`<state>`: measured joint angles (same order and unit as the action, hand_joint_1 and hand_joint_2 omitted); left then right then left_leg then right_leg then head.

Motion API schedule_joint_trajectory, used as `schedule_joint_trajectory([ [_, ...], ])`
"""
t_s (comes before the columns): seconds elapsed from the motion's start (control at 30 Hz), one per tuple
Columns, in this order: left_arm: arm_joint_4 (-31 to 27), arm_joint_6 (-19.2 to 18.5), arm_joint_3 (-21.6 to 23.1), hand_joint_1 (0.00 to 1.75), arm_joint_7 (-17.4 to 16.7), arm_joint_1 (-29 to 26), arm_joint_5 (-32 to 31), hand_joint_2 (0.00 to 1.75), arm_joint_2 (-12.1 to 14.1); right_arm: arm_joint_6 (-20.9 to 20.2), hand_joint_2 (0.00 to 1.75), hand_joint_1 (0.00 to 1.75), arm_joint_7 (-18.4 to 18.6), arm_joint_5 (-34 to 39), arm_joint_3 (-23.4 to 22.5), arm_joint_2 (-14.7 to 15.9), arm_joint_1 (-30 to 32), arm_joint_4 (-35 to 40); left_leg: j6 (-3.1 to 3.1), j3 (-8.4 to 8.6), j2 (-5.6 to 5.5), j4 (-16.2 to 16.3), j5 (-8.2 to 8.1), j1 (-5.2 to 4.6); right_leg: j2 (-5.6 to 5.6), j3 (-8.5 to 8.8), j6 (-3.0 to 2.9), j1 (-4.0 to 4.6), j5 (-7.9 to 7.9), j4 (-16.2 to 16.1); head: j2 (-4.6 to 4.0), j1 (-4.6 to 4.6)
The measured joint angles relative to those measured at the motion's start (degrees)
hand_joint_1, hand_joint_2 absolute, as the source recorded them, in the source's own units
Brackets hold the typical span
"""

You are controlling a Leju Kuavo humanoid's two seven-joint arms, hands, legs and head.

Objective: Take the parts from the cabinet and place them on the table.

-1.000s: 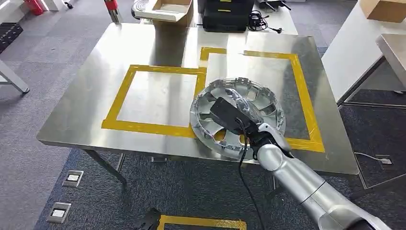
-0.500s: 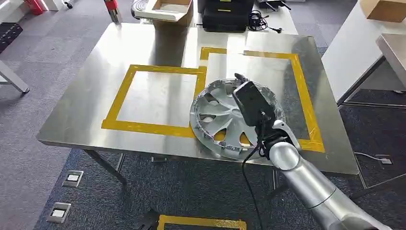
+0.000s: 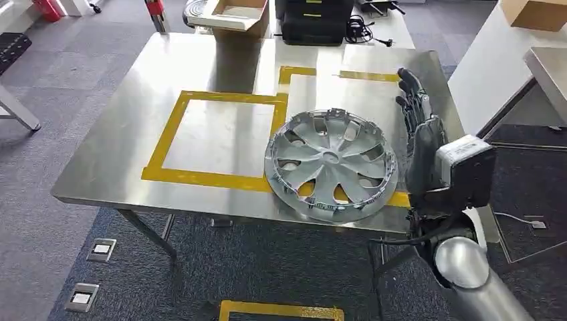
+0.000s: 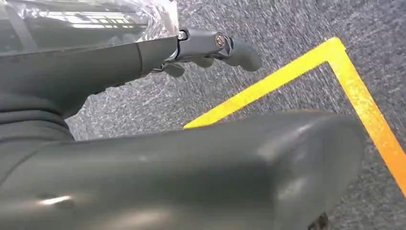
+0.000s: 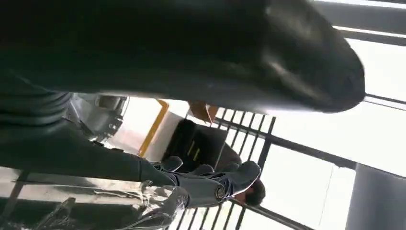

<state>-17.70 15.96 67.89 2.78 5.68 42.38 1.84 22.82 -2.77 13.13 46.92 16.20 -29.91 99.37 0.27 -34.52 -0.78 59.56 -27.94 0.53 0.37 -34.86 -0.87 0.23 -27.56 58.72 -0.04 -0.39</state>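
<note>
A silver hubcap (image 3: 331,164) lies flat on the steel table (image 3: 200,80), near its front edge. It covers the yellow tape between the left square (image 3: 220,137) and the right square (image 3: 414,100). My right hand (image 3: 418,127) is raised just to the right of the hubcap, apart from it, fingers spread and empty. In the right wrist view the right hand's fingers (image 5: 215,184) are stretched out and hold nothing. My left hand (image 4: 143,163) hangs over the carpet with straight fingers (image 4: 215,45) and nothing in it.
At the table's far edge stand an open cardboard box (image 3: 237,17) and a black case (image 3: 314,20). A white table (image 3: 495,60) stands close on the right. Yellow floor tape (image 3: 281,311) marks the carpet below the front edge.
My right hand has let go of the hubcap, lifted off it and swung to its right side with fingers spread. The hubcap now lies uncovered in the same place.
</note>
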Motion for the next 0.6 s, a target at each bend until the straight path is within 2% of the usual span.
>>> schedule_joint_trajectory([
  [0.13, 0.0, 1.0, 0.0, 0.00, 0.0, -0.1, 0.1, 0.00, -0.2, -0.2, 0.00, 0.00, 0.9, -0.4, -1.8, 1.7, 2.4, 4.1, 0.00, 0.00, 0.02, 0.0, 0.00, 0.00, 0.01, 0.01, 0.00, 0.00, 0.00, 0.0, 0.00, 0.00],
  [0.33, -0.1, 2.3, 0.0, 0.00, 0.4, -0.2, 0.5, 0.00, -0.2, -1.7, 0.00, 0.00, 0.7, -0.4, -3.5, 3.2, 5.3, 8.5, 0.43, 0.00, 0.01, 0.2, -0.21, -0.42, 0.01, 0.04, 0.57, -0.43, 0.09, -0.1, 0.00, -0.02],
  [0.47, -0.2, 2.6, 0.0, 0.00, 0.4, -0.2, 0.5, 0.00, -0.2, -2.2, 0.00, 0.00, 0.7, -0.5, -4.3, 3.9, 6.6, 10.9, 1.29, 0.08, 0.04, -0.1, 0.31, -0.76, 0.07, 0.26, 1.42, -0.81, 0.55, -0.4, 0.00, -0.04],
  [0.5, -0.2, 2.6, 0.0, 0.00, 0.4, -0.1, 0.5, 0.00, -0.4, -2.3, 0.00, 0.00, 0.7, -0.6, -4.5, 4.1, 6.8, 11.4, 1.65, 0.45, 0.28, -1.0, 0.81, -0.04, 0.10, 0.12, 1.58, -0.79, -0.26, -0.1, 0.00, -0.07],
  [0.53, -0.3, 2.7, 0.0, 0.00, 0.4, -0.1, 0.5, 0.00, -0.4, -2.3, 0.00, 0.00, 0.6, -0.7, -4.7, 4.2, 6.9, 11.7, 1.81, 0.56, 0.36, -1.4, 1.04, -0.12, -0.02, -0.43, 1.80, -0.65, -1.83, 1.5, 0.00, 0.18],
  [0.6, -0.3, 2.7, 0.0, 0.00, 0.4, -0.1, 0.5, 0.00, -0.5, -2.4, 0.00, 0.00, 0.6, -0.7, -4.9, 4.7, 7.3, 12.2, 1.98, 0.41, 0.44, -1.4, 1.16, -0.10, -0.01, -3.66, 2.00, -0.84, -6.42, 9.3, 0.00, 0.50],
])
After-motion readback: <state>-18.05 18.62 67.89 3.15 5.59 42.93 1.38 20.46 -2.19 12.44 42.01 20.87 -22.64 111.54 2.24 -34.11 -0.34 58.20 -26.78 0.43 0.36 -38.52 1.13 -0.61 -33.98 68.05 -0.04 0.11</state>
